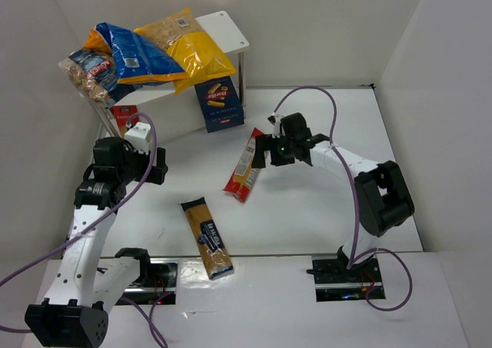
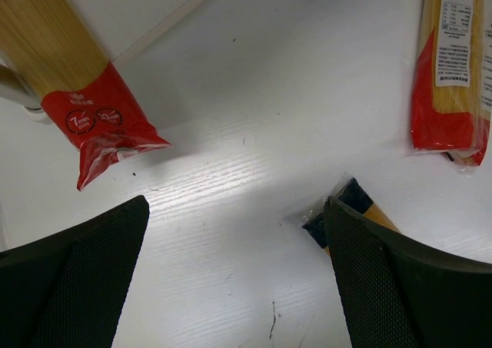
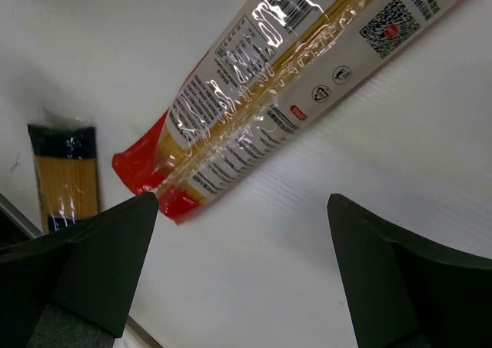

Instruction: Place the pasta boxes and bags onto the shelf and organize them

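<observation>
**Inspector:** Three puffy bags lie on the top board of the shelf [image 1: 224, 25], at 11 o'clock on the table [image 1: 323, 210]. The blue bag [image 1: 134, 52] and the yellow bag [image 1: 192, 48] overlap. The clear bag [image 1: 86, 75] hangs over the board's 9 o'clock end.

**Clerk:** The carton?

**Inspector:** One pasta box [image 1: 219, 102] stands upright on the table, against the shelf's front leg at 12 o'clock.

**Clerk:** Spaghetti?

**Inspector:** The red-edged spaghetti packet [image 1: 244, 166] lies flat near the table centre. The dark-label spaghetti packet [image 1: 206, 237] lies at 7 o'clock from it, well apart. A second red-edged packet [image 2: 69, 79] sits under the shelf, at 10 o'clock in the left wrist view.

**Clerk:** End effectors?

**Inspector:** The left end effector [image 2: 237, 210] has its jaws spread, with only bare table between them. The dark-label packet's end shows just beside its right finger in the left wrist view, but lies well clear of it. The right end effector [image 3: 242, 202] is also spread wide and holds nothing. It is near the first packet's upper end, which lies below its fingers [image 3: 84, 263].
</observation>
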